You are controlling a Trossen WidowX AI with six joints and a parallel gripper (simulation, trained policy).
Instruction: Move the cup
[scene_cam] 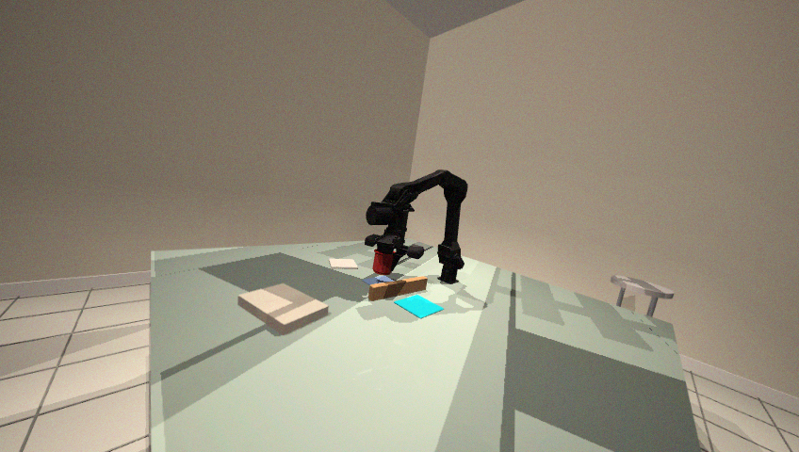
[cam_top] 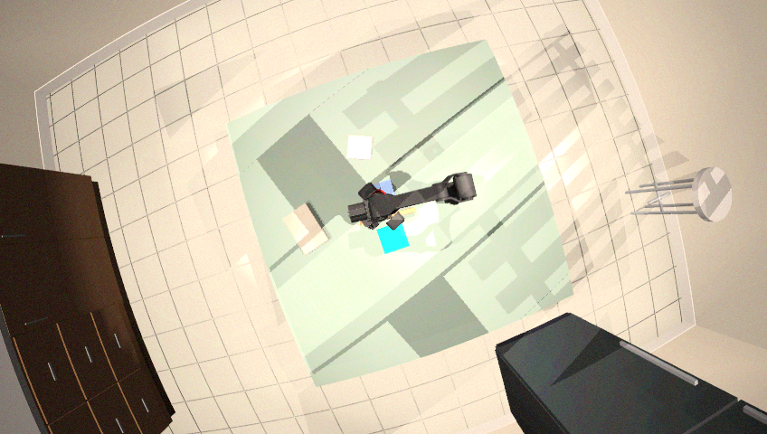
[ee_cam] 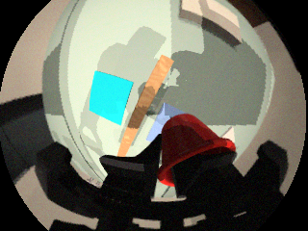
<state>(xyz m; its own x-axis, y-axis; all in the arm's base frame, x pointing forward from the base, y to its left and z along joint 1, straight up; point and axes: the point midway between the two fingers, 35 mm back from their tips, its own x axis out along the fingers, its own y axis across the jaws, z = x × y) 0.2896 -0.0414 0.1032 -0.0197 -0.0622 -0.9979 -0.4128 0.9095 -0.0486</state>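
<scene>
The red cup (scene_cam: pixel 383 263) (ee_cam: pixel 183 135) is off the table, a little above the blue pad (cam_top: pixel 386 185) (scene_cam: pixel 379 279) (ee_cam: pixel 158 127). My gripper (scene_cam: pixel 387 251) (ee_cam: pixel 163 136) is shut on the cup's wall, one finger inside the cup and one outside. The cup looks tilted in the wrist view, while in the exterior view it is close to upright. Its mouth is covered by the gripper, so the marbles cannot be seen. The cyan pad (cam_top: pixel 393 240) (scene_cam: pixel 418 306) (ee_cam: pixel 111 98) has nothing on it.
A low wooden barrier (cam_top: pixel 407 212) (scene_cam: pixel 398 287) (ee_cam: pixel 150 93) stands between the two pads. A beige block (cam_top: pixel 306 228) (scene_cam: pixel 280 305) (ee_cam: pixel 212 16) lies beyond the barrier's outer end. A small white tile (cam_top: pixel 360 146) (scene_cam: pixel 343 264) lies past the blue pad, away from the barrier.
</scene>
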